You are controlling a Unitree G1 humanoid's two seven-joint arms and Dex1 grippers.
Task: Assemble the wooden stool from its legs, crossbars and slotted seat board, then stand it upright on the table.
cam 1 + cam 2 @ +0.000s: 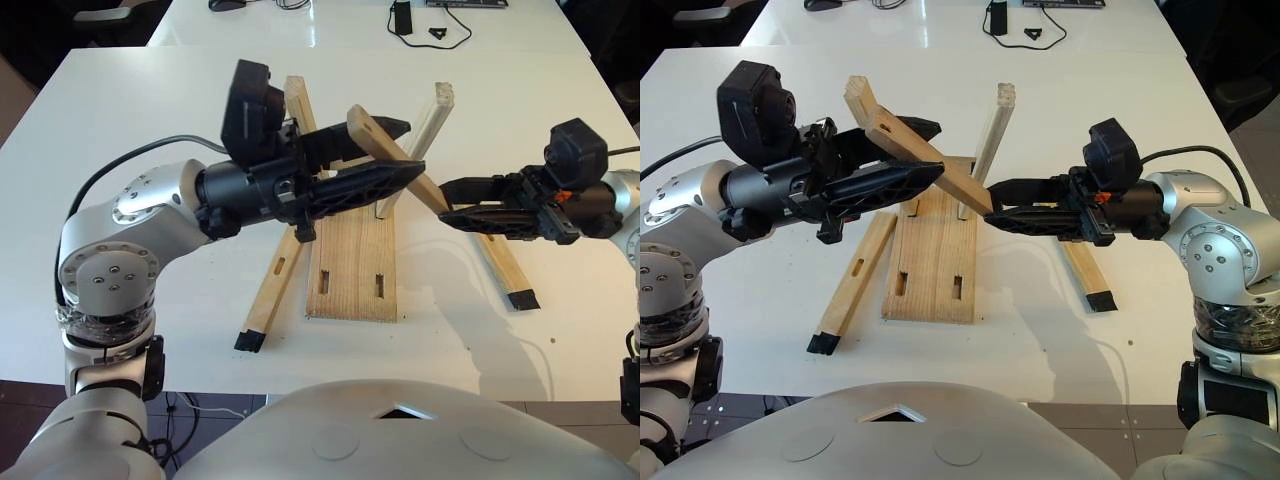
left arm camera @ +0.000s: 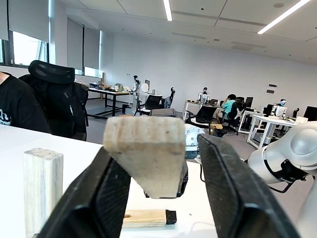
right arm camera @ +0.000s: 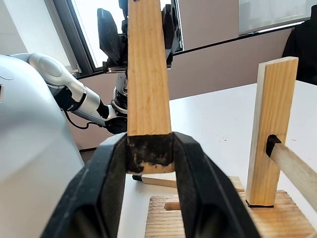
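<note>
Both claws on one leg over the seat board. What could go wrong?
1. The right claw pinches the held leg only by its black tip, so it may pivot or slip.
2. That leg hangs close to an upright leg standing on the seat board; a swing could knock it loose.

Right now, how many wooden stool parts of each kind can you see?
5 legs: held leg, 2 upright legs, left leg, right leg
1 seat board
1 crossbar
Total: 7
</note>
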